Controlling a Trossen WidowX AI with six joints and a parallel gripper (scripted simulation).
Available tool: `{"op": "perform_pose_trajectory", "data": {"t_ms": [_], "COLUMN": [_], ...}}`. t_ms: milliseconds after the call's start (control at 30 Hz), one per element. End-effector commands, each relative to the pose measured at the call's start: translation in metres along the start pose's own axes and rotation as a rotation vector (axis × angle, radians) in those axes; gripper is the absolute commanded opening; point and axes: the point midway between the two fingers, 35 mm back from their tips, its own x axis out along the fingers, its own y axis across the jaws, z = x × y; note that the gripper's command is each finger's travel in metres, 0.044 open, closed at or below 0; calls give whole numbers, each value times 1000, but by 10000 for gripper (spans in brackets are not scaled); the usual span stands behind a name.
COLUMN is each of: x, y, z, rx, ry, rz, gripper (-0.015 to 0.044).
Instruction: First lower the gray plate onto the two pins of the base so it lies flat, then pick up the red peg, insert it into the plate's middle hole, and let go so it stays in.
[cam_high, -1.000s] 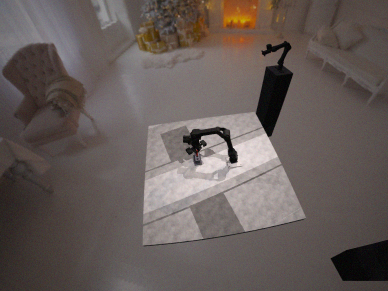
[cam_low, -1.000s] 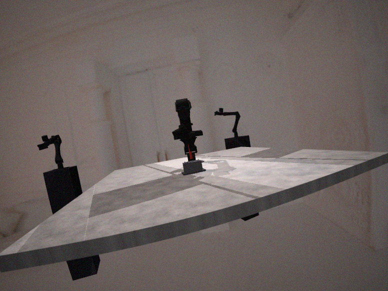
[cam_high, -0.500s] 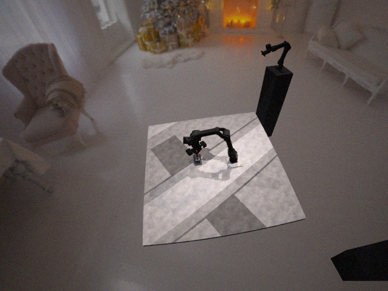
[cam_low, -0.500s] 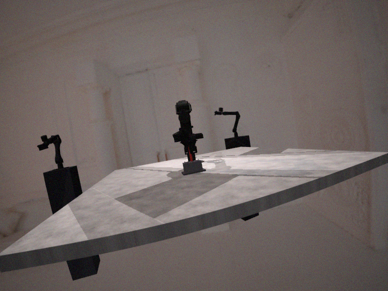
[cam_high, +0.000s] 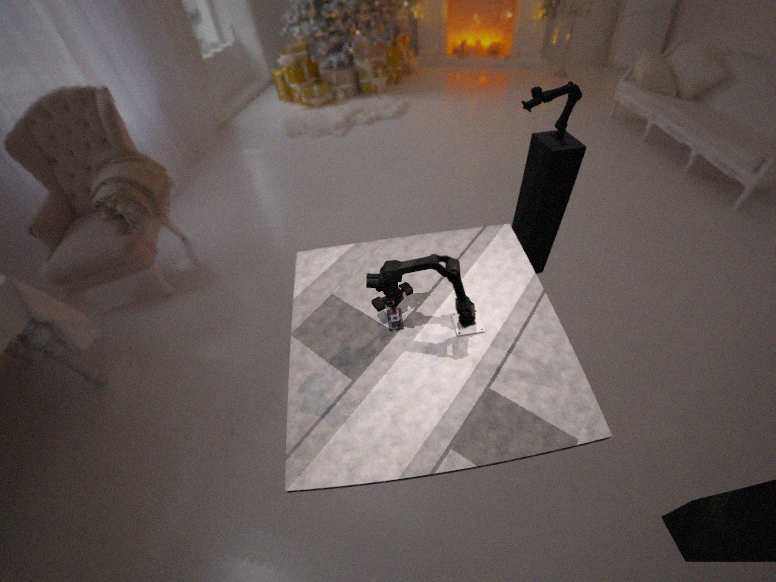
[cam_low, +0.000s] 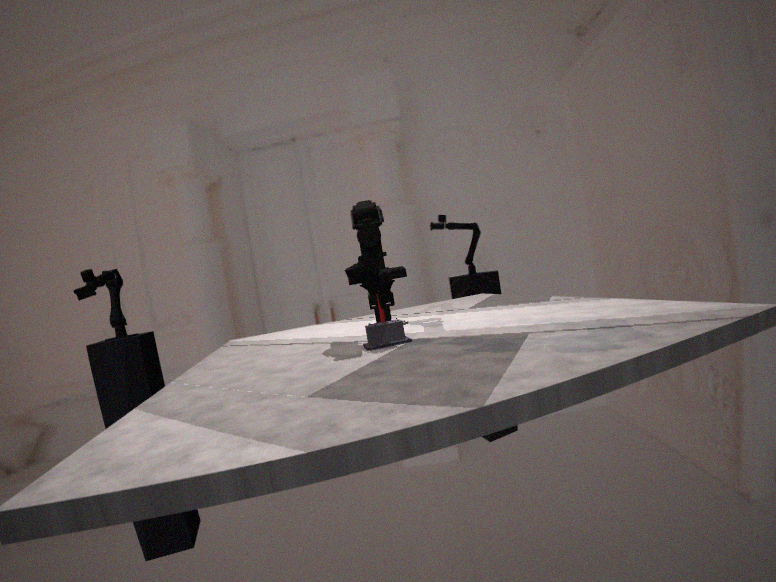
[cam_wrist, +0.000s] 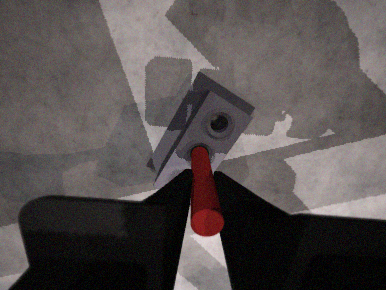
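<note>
My gripper (cam_high: 393, 306) (cam_low: 381, 305) (cam_wrist: 202, 177) is shut on the red peg (cam_high: 394, 310) (cam_low: 381, 313) (cam_wrist: 202, 187), which it holds near upright over the block. The peg's lower end is at the middle hole in the wrist view; whether it has entered is too close to tell. The gray plate (cam_high: 394, 318) (cam_wrist: 215, 102) lies on top of the base (cam_low: 385, 336) (cam_wrist: 222, 93) and looks flat. One end hole with its ring shows dark beyond the peg. The other end of the plate is hidden behind the fingers and peg.
The table (cam_high: 401, 400) (cam_low: 263, 375) carries the block and the arm's white mounting plate (cam_high: 476, 329). Shadows of the arm fall across the table. Another black arm (cam_high: 567, 103) (cam_low: 114, 294) stands on a tall black pedestal (cam_high: 548, 187) (cam_low: 125, 369) beyond the table's edge.
</note>
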Motion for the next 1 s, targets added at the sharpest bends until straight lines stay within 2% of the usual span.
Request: {"op": "perform_pose_trajectory", "data": {"t_ms": [0,800,967], "x": [1,2,2], "y": [0,0,0], "z": [0,1,1], "rx": [0,2,2], "ry": [1,1,1], "rz": [-1,-2,-2], "gripper": [0,0,131]}}
